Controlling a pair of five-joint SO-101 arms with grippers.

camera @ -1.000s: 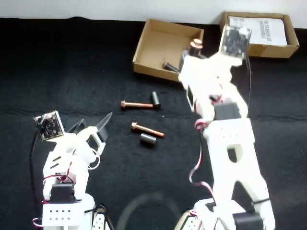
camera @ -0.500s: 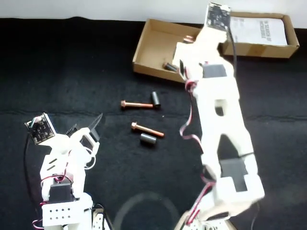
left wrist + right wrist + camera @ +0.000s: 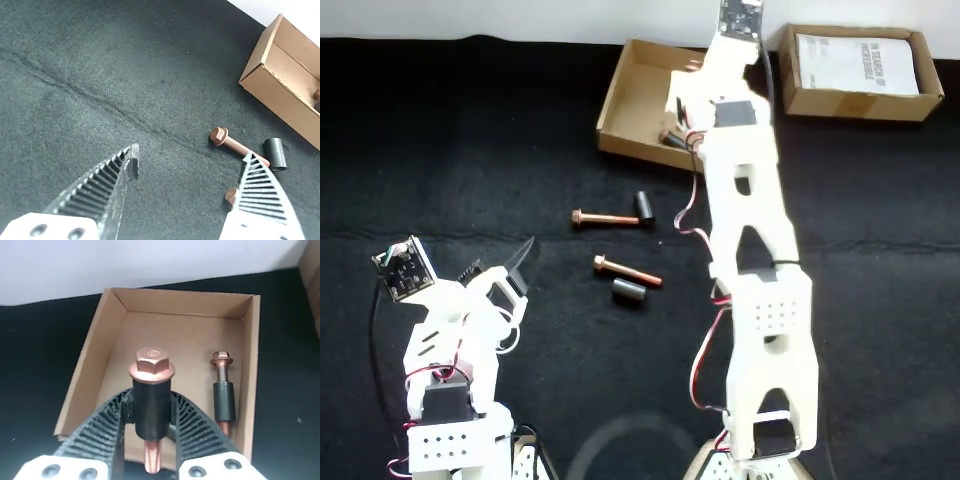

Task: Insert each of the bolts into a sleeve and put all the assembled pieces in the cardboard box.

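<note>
My right gripper (image 3: 151, 402) is shut on a black sleeve with a copper bolt through it (image 3: 151, 371), held upright above the open cardboard box (image 3: 95, 347). A second assembled piece (image 3: 223, 392) lies inside that box by one side wall. In the high view the right arm stretches over the box (image 3: 635, 95). Two loose bolts (image 3: 605, 217) (image 3: 627, 270) and two loose sleeves (image 3: 645, 206) (image 3: 629, 292) lie on the black mat. My left gripper (image 3: 505, 262) stands open near the front left, its jaws wide apart and empty, short of a bolt (image 3: 235, 146) and a sleeve (image 3: 275, 153).
A second cardboard box (image 3: 860, 70) holding a printed sheet stands at the back right. The black mat (image 3: 470, 150) is bare to the left of the loose parts. A white wall runs behind the table.
The right arm has swung left and stretched out over the cardboard box, carrying the sleeved bolt. The left arm drew back slightly, then stayed still.
</note>
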